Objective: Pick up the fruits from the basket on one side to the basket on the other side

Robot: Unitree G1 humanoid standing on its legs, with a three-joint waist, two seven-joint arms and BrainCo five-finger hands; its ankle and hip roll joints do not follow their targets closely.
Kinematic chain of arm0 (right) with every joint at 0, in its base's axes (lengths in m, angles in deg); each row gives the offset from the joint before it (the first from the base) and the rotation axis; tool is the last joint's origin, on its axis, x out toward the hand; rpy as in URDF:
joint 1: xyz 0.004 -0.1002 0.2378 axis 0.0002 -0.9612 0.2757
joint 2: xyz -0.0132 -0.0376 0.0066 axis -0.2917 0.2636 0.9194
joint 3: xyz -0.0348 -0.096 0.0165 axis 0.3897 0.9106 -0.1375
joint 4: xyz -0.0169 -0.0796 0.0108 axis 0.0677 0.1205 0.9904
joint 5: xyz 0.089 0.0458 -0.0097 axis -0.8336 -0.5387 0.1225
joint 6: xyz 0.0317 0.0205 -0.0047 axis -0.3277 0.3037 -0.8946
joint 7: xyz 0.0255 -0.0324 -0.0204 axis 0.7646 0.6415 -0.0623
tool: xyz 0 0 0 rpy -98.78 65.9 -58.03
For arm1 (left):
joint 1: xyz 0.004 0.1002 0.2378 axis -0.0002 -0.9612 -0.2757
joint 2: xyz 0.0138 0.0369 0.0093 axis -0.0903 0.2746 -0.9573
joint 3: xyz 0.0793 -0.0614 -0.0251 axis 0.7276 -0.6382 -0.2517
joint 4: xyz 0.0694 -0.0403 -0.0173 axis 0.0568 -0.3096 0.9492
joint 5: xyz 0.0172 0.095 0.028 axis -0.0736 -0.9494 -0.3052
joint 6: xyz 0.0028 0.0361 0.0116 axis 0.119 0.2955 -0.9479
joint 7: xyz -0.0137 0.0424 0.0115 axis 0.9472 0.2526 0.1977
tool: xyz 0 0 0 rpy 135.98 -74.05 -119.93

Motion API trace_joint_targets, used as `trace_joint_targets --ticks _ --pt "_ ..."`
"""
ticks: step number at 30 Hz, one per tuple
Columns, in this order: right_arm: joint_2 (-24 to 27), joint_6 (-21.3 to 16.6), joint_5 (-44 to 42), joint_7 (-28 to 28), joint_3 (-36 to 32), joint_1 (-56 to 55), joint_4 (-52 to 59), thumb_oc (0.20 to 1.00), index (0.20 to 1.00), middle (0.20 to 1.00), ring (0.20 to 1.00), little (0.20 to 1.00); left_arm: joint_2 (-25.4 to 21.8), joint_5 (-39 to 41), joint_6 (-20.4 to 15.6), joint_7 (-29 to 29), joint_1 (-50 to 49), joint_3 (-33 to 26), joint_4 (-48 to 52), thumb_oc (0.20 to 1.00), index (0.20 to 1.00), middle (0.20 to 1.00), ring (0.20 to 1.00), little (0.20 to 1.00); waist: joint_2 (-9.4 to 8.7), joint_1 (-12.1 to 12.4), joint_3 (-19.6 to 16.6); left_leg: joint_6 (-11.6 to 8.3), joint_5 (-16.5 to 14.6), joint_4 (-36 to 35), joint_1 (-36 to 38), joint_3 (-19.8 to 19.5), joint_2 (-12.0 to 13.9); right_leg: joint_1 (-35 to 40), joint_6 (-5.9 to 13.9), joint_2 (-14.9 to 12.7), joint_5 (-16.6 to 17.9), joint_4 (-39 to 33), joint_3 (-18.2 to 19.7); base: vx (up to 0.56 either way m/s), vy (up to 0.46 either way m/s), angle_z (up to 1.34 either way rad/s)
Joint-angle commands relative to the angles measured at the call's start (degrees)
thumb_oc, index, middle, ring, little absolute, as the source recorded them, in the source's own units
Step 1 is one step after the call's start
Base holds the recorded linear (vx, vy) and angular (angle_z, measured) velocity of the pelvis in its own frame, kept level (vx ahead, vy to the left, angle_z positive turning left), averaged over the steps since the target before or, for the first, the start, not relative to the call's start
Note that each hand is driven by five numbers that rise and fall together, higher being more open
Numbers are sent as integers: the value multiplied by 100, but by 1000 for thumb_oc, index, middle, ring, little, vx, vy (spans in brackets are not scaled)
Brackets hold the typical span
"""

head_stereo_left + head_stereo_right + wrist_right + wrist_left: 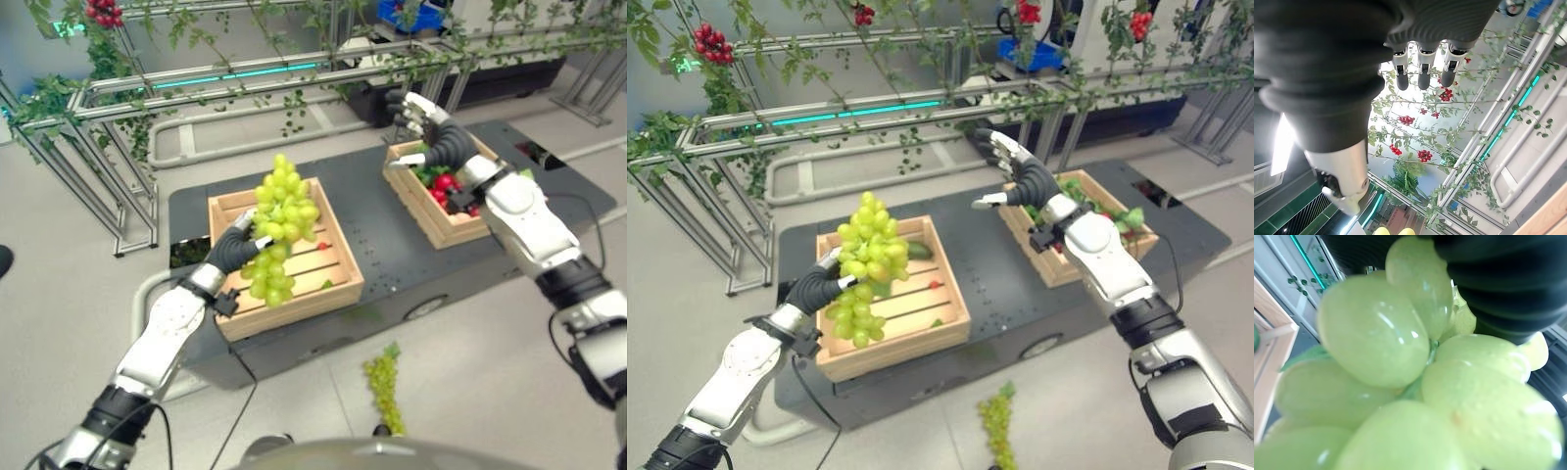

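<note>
A large bunch of green grapes [278, 232] hangs over the left wooden crate [338, 284], with my left hand [235, 248] shut on its middle. Up close, the left wrist view has the grapes [1400, 382] pressed against the hand's dark cover. That crate also holds a small red fruit [322, 246] and a green one [919, 251]. The right wooden crate [443, 229] carries red fruits [446, 185] and green leaves. My right hand [429, 132] is raised above its far corner, open and holding nothing. Both crates rest on a dark low platform [392, 264].
A second bunch of green grapes [385, 383] lies on the floor in front of the platform. Metal frames with vines and red berry clusters [104, 12] stand behind and to the left. A curved white pipe [225, 122] lies on the floor behind the platform.
</note>
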Motion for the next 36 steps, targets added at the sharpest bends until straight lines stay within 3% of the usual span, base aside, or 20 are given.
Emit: trace_joint_targets --ticks 1,5,7,12,16,31,36 --pt "-352 -165 -728 198 194 208 81 1000 1000 1000 1000 1000 -28 302 -459 -121 338 124 508 200 200 200 200 200 -204 82 -415 155 -311 261 -165 -158 -302 30 325 -40 -88 138 -122 -32 -102 10" --pt "-266 -132 -874 283 335 178 286 1000 1000 1000 1000 1000 10 297 -453 -142 295 100 554 200 200 200 200 200 -205 56 -484 97 -263 196 -139 -159 -264 141 292 40 -80 -89 -133 -19 -65 15" --pt "-588 -6 -1475 498 410 -60 291 1000 1000 1000 1000 1000 108 252 -489 -255 378 127 508 200 200 200 200 200 -212 47 -489 63 -226 202 -156 -177 -240 179 256 88 -71 -159 -107 -36 -49 11" --pt "-555 205 -2092 799 622 -309 566 1000 1000 1000 1000 1000 230 140 -525 -332 366 159 412 200 200 200 200 200 -222 8 -520 38 -210 173 -113 -156 -215 255 229 131 -73 -224 -83 -8 -14 1" --pt "-874 361 -2830 1040 695 -635 793 1000 1000 1000 1000 1000 368 -293 -672 -638 520 191 184 200 200 200 200 200 -238 -51 -567 11 -208 147 -56 -129 -170 287 200 161 -101 -194 -45 13 -16 0" --pt "-1395 211 -2767 906 477 -988 538 1000 1000 1000 1000 1000 304 28 -805 -737 976 103 367 200 200 200 200 200 -187 -170 -694 -5 -237 62 110 -110 -122 381 167 226 -137 -210 19 1 -1 0" --pt "-1521 322 -2861 1024 541 -1075 533 1000 1000 1000 1000 1000 168 420 -710 -450 992 129 455 200 200 200 200 200 -141 -197 -712 -4 -236 39 157 -103 -128 411 158 236 -128 -226 34 0 0 0"
